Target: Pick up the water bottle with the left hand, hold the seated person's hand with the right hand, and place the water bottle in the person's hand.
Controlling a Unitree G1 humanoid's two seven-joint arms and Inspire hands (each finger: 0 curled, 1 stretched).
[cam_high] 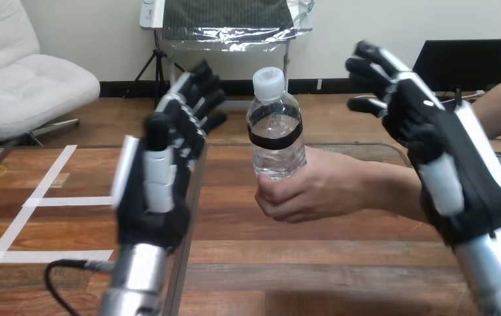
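head view: left hand (162, 181) and right hand (448, 155) raised, fingers apart, empty; person's hand (313, 191) grips clear white-capped plastic water bottle (275, 128)

Both hands held up, well apart.
The left hand (158, 187) stands upright, fingers (198, 99) straight; the right hand (448, 158) stands likewise, its fingers (374, 60) seemingly a little bent.

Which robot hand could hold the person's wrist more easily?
Probably the right robot hand: it is open right by the person's wrist. The left robot hand is open beyond the water bottle, farther away.
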